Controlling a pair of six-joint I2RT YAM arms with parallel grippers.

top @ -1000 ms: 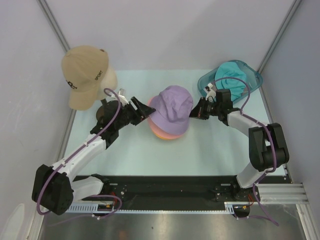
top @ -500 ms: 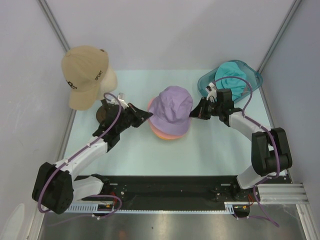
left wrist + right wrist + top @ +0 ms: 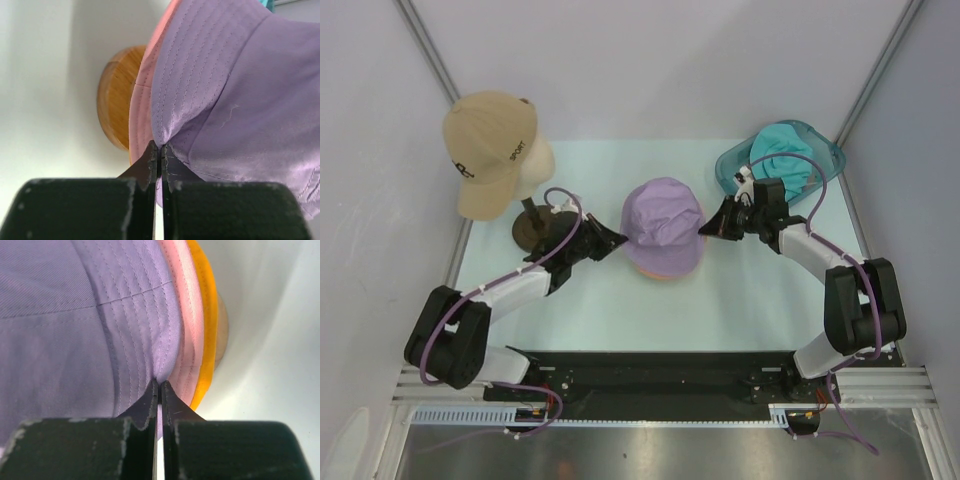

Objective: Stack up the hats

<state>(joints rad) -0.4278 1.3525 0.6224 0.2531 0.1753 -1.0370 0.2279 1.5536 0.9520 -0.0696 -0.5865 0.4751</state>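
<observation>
Lilac hat (image 3: 665, 222), mid-counter (image 3: 740, 300), topmost of a stack over pink hat (image 3: 187, 330) and yellow hat (image 3: 209, 315), left fingers (image 3: 147, 167) pinched tight on its left brim, right fingers (image 3: 145, 407) pinched tight on its right brim, we log teal hat (image 3: 780, 148) in tub (image 3: 825, 160), far right.

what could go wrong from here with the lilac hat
The left end effector and right end effector each pinch just the brim edge of the lilac hat, so the cloth may slip out. The pink hat sits right under that brim and might get dragged along, skewing the stack.
</observation>
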